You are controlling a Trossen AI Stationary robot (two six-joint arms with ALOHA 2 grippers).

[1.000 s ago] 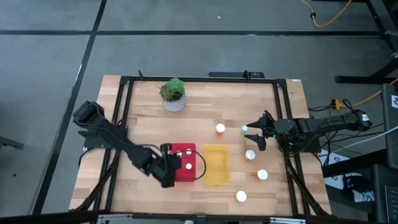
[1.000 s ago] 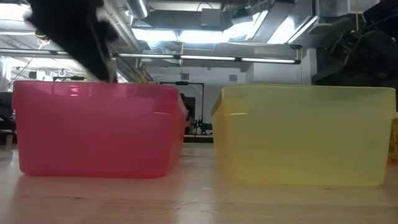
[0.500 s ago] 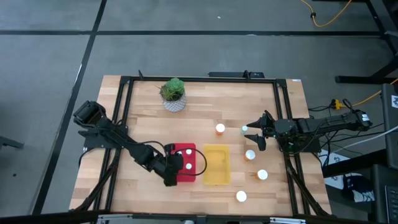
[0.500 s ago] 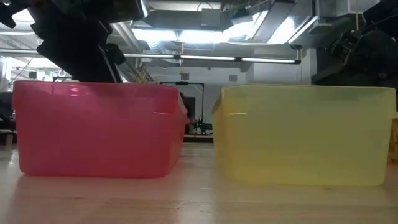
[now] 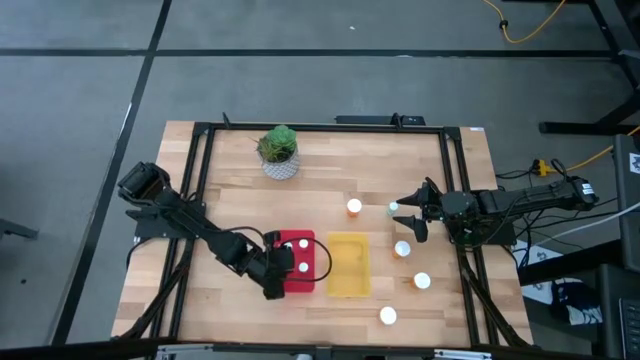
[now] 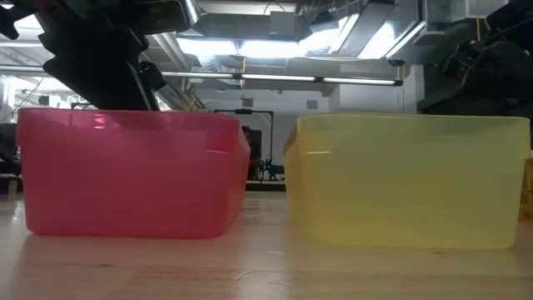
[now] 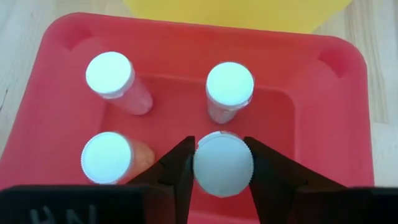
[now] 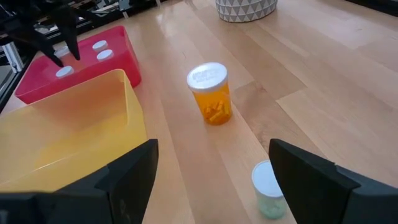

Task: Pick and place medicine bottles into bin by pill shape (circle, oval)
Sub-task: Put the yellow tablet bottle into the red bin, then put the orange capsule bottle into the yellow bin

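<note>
Lowered slightly, left hand [image 7: 222, 167] loosens around the fourth bottle [image 7: 223, 164] in the red bin [image 7: 323, 106]; right hand [image 8: 211, 180] gapes empty.

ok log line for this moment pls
left gripper: over red bin, around fourth bottle | right gripper: open, waiting by loose bottles | yellow bin: no bottles seen

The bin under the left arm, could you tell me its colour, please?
Red bin, clearest in the left wrist view.

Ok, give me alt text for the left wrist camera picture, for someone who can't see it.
The left gripper brackets a white-capped bottle inside the red bin, its dark fingers on either side of the cap. Three more white-capped bottles stand in the bin, and the edge of a yellow bin shows beyond it.
</note>
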